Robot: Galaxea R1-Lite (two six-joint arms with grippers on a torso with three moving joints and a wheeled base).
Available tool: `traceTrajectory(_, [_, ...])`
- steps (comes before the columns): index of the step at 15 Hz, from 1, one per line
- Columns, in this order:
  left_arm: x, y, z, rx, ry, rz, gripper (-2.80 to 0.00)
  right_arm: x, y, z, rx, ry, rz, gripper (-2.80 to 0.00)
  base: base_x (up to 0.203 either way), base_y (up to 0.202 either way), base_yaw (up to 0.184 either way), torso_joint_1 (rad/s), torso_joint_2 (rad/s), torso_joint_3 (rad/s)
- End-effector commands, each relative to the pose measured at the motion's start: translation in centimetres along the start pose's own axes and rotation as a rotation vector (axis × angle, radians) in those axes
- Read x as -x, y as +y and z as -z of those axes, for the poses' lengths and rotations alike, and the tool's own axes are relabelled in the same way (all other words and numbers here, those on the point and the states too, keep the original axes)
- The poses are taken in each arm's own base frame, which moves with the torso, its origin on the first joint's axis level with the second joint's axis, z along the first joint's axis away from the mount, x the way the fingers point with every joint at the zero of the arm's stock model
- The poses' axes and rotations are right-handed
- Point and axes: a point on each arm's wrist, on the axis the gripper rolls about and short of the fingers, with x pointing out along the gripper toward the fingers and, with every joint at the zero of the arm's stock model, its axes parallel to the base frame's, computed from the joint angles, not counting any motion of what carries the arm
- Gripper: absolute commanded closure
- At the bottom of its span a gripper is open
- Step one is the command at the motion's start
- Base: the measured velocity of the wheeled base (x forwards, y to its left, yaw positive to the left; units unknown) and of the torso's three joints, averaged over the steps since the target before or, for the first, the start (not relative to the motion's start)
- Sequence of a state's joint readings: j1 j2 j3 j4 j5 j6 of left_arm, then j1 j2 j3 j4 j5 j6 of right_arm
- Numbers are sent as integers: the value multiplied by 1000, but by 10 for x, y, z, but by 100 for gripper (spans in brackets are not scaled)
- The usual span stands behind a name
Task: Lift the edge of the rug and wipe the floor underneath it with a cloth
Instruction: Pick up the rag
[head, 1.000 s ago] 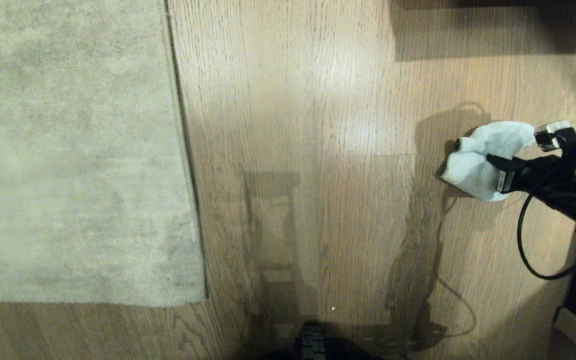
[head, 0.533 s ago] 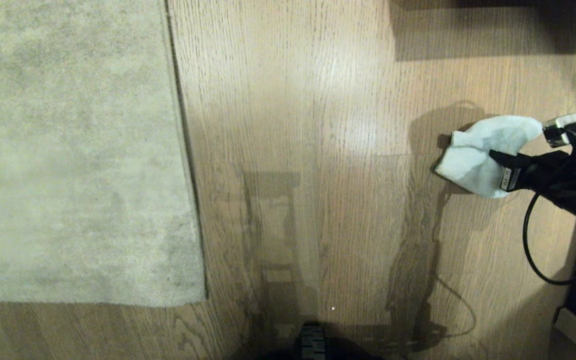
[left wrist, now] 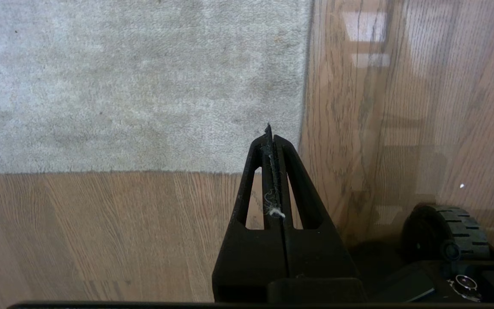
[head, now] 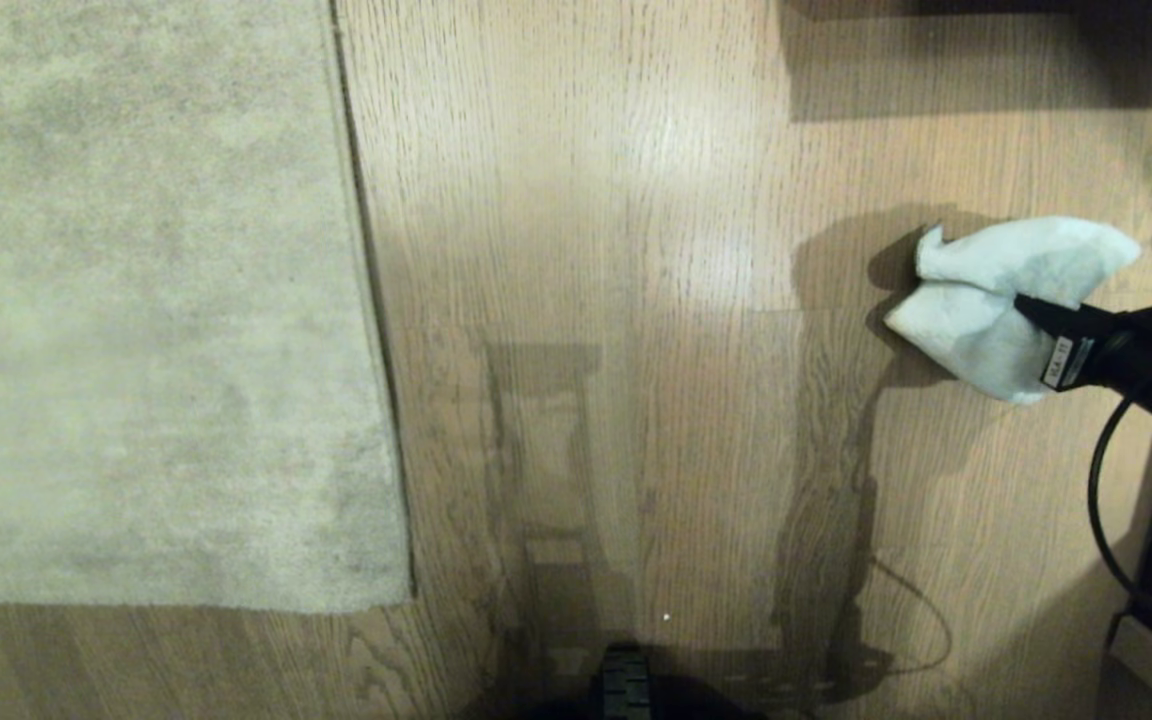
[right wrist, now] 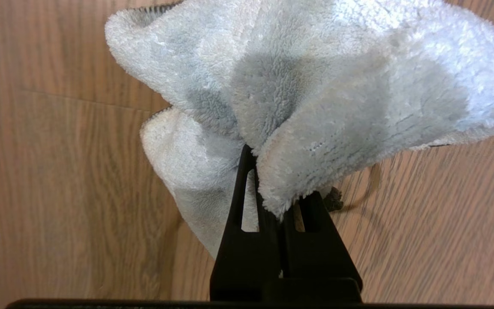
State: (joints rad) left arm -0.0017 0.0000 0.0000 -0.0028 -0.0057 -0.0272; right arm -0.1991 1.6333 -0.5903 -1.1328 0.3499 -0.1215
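Head view shows the black right gripper [head: 1031, 305] at the right side, its fingers clamped on the small fluffy pale blue-white microfibre cloth [head: 996, 300], which bunches out leftward from the fingertips over the light brown wood-grain plank floor [head: 636, 300]. The mottled beige-grey rug edge [head: 376, 400] lies flat, well apart on the left. The black left gripper [left wrist: 271, 141] hangs pressed together above the rug's near corner.

Head view. The rug [head: 136, 300] occupies the left of the floor [head: 586, 200], lying flat; the rug edge [head: 366, 280] runs front to back, ending at a near corner. Well apart, at far right, the cloth [head: 986, 300] sits in the right gripper [head: 1031, 310], apparently off the floor.
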Motion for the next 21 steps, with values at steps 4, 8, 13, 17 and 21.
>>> traceTrajectory(4, [0, 0, 0, 0, 1, 0, 0, 32, 10, -8, -3, -16, 4, 0, 0, 0, 0, 0, 0, 0])
traceTrajectory(8, [0, 0, 0, 0, 0, 0, 0, 49, 17, -2, -10, 9, 2, 0, 0, 0, 0, 0, 0, 0])
traceTrajectory(13, [0, 0, 0, 0, 0, 0, 0, 67, 24, 5, -19, 37, 5, 0, 0, 0, 0, 0, 0, 0])
traceTrajectory(17, [0, 0, 0, 0, 0, 0, 0, 77, 28, 9, -27, 55, 5, 0, 0, 0, 0, 0, 0, 0])
traceTrajectory(21, [0, 0, 0, 0, 0, 0, 0, 87, 32, 16, -39, 80, 3, 0, 0, 0, 0, 0, 0, 0])
